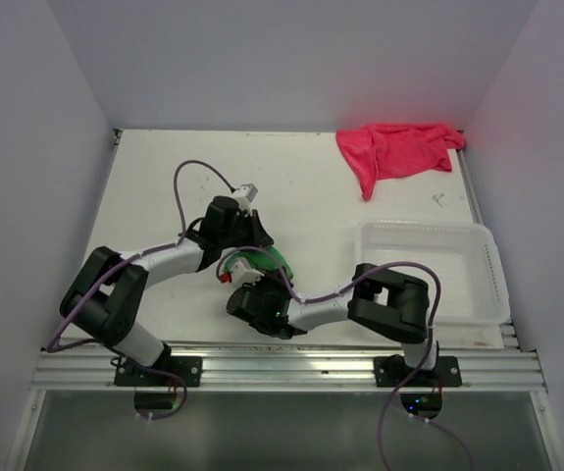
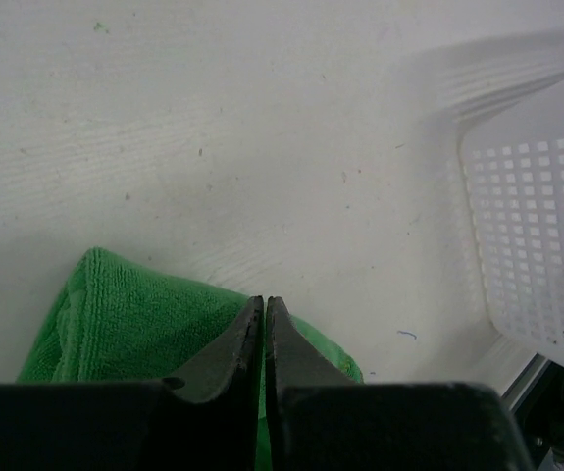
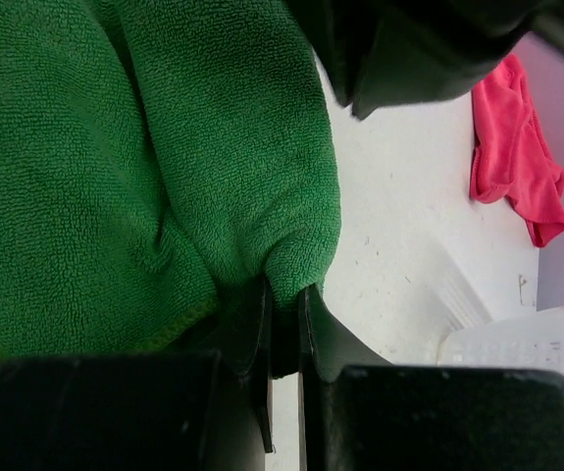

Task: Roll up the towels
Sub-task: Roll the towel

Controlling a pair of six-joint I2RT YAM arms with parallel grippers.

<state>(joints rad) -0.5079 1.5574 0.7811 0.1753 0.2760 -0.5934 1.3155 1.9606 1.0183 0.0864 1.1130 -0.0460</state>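
Both arms fold inward to meet over the green towel (image 3: 115, 177), which lies bunched on the white table (image 1: 164, 177) near the front edge, between the two bases and almost wholly hidden under the wrists in the overhead view. The likely reason for this crowding is that rolling soft cloth needs two holds at once: one to anchor the bundle, the other to turn its edge over. The right gripper (image 3: 283, 294) has its jaws drawn narrow on a plump fold of the green terry. The cloth bulges out just above the fingertips, so the towel sits in and beyond that pinch and spreads away to the left in the wrist view. The left gripper (image 2: 264, 306) has its jaws all but together, tips lying over the towel's rounded edge. The cloth is beneath and behind them, and whether any layer is caught in the slit cannot be told. The pink towel (image 1: 399, 152) lies crumpled at the far right corner, well apart from both grippers, and the clear mesh basket (image 1: 448, 265) stands to the right, beside the right arm.
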